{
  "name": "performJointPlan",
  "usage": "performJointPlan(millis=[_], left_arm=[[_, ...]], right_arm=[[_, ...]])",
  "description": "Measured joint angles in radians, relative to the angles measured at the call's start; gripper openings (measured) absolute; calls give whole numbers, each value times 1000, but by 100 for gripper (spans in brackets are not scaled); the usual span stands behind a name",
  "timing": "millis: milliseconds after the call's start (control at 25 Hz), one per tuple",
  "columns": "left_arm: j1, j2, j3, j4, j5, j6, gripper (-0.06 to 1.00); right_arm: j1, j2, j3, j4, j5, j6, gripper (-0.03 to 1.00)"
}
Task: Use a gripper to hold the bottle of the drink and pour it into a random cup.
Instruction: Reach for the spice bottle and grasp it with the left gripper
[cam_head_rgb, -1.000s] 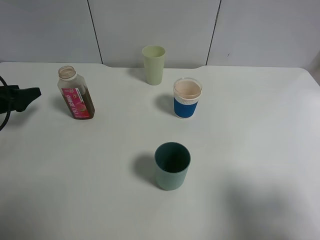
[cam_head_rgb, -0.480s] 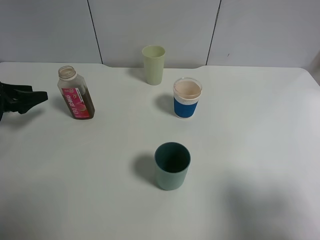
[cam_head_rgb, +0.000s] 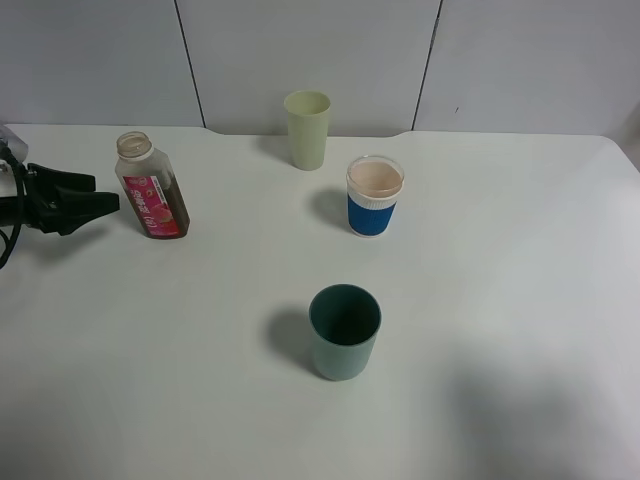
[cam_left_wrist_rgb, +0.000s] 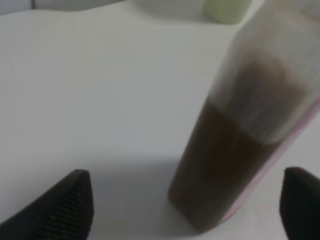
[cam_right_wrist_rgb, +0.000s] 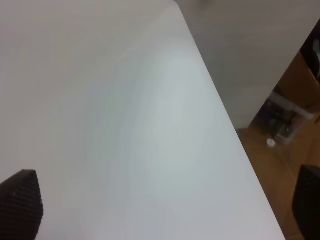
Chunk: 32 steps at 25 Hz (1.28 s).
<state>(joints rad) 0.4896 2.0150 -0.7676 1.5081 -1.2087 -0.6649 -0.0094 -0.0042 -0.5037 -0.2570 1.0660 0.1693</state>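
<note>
At the left of the counter (cam_head_rgb: 500, 300), the left tool (cam_head_rgb: 100, 195) hangs with jaws apart just beside the bottle of the drink (cam_head_rgb: 152, 190), which stands upright and uncapped, well apart from the cup (cam_head_rgb: 374, 197). This looks like the approach. Next, the jaws need to straddle the bottle's body and clamp. The right tool (cam_right_wrist_rgb: 165, 202) is apart too, empty.

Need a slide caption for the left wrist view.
Open left hand lined up on the partly filled drink bottle, not yet gripping.
</note>
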Motion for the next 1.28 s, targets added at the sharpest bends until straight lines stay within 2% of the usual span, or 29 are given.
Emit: performJointPlan(millis=[200,1000,1280], left_arm=[[-47,0,0,-30,0,22,68],[-162,0,-2,-26,0,30,68],[-196,48,-62,-62,-1,29,73]], right_arm=[[0,0,0,0,0,0,100],[0,0,0,0,0,0,100],[0,0,0,0,0,0,100]])
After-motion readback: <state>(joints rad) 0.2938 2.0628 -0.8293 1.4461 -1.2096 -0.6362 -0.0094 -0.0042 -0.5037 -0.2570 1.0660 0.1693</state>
